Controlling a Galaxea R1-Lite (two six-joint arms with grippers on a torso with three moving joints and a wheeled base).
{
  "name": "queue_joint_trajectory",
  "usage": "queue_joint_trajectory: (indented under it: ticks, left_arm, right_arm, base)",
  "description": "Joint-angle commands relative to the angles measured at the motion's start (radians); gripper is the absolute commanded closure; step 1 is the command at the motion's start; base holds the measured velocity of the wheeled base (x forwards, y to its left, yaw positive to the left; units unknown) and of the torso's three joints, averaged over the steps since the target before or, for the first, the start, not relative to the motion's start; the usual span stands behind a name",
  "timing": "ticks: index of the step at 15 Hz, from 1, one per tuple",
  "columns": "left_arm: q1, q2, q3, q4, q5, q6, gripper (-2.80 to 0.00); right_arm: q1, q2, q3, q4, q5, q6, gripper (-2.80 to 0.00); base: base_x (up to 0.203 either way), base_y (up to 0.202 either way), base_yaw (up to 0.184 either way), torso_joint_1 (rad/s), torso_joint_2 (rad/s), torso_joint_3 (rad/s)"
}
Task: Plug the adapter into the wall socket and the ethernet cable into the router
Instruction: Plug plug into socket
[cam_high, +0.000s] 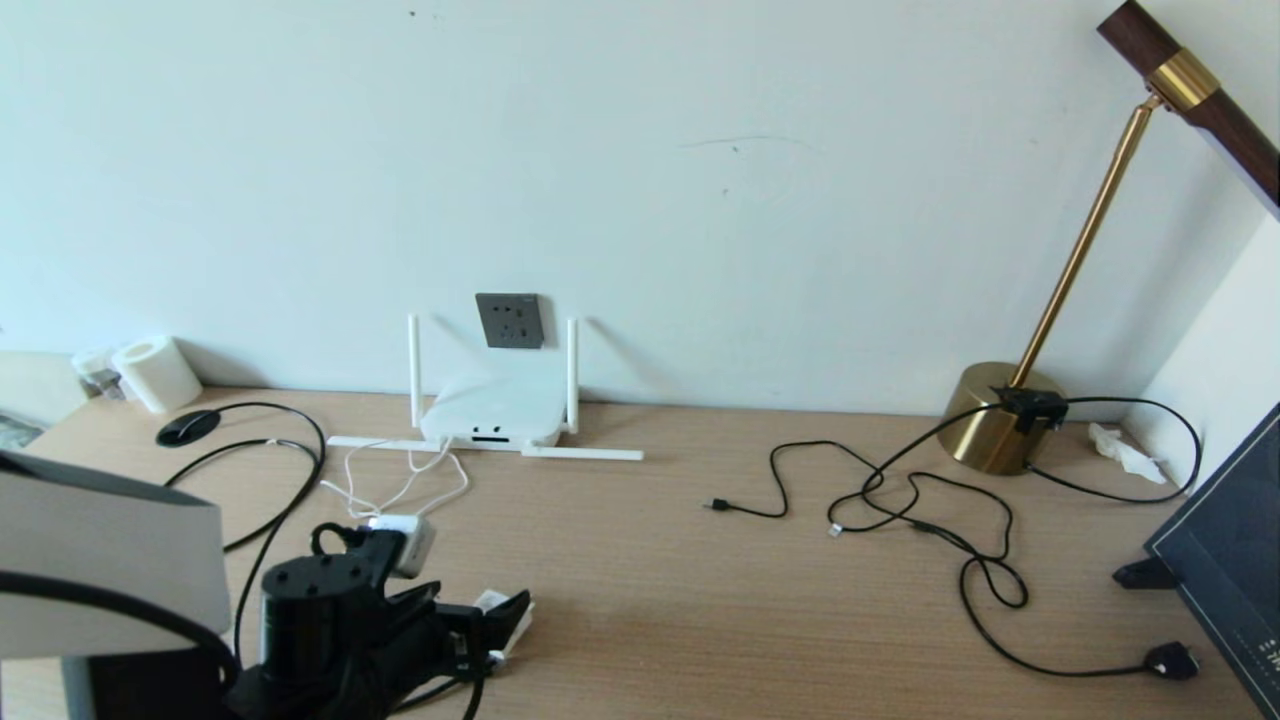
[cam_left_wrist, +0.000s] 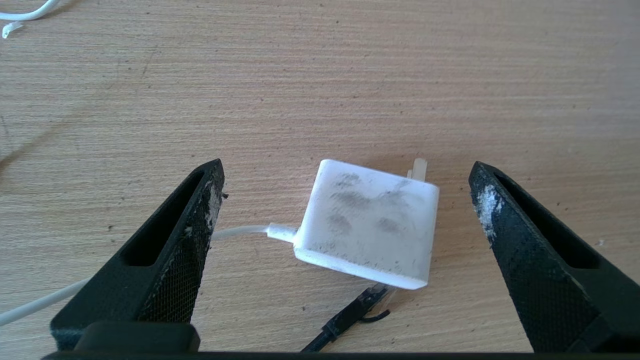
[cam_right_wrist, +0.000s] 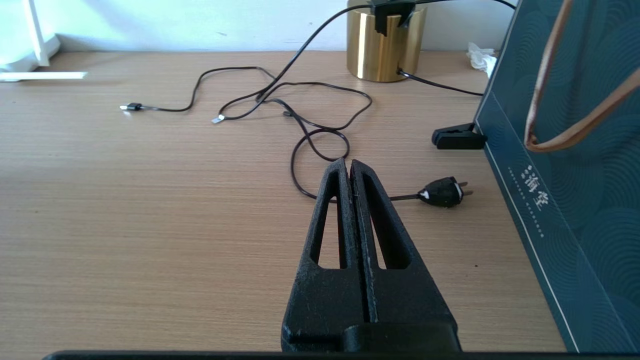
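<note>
The white adapter lies on the wooden desk with its prongs pointing away and its thin white cord trailing off to one side. My left gripper hovers over it, open, one finger on each side and neither touching it. The clear-tipped plug of the black ethernet cable pokes under the adapter's near edge. In the head view the adapter sits in front of the white router, which stands below the dark grey wall socket. My right gripper is shut and empty, parked over the right side of the desk.
Thin black cords sprawl right of centre, ending in a small black plug. A brass lamp stands at the back right and a dark box at the right edge. A paper roll is at the back left.
</note>
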Motion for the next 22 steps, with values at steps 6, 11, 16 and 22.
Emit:
queue_joint_trajectory:
  ticks: [6,11,16,22]
  left_arm:
    - [-0.001,0.031,0.003,-0.009,-0.010,0.059,-2.80]
    - [-0.001,0.034,0.020,-0.009,-0.010,0.063,-2.80]
    - [-0.022,0.048,0.015,-0.009,-0.010,0.069,-2.80]
    - [-0.044,0.068,-0.002,-0.009,-0.008,0.071,-2.80]
  right_arm:
    - [0.000,0.002,0.000,-0.001,-0.001,0.000,0.00]
    - [0.000,0.002,0.000,-0.001,-0.001,0.000,0.00]
    - [0.000,0.002,0.000,-0.001,-0.001,0.000,0.00]
    - [0.000,0.002,0.000,-0.001,-0.001,0.000,0.00]
  base:
    - [0.000,0.000,0.000,0.000,0.00,0.000]
    - [0.000,0.000,0.000,0.000,0.00,0.000]
    - [0.000,0.000,0.000,0.000,0.00,0.000]
    - [0.000,0.000,0.000,0.000,0.00,0.000]
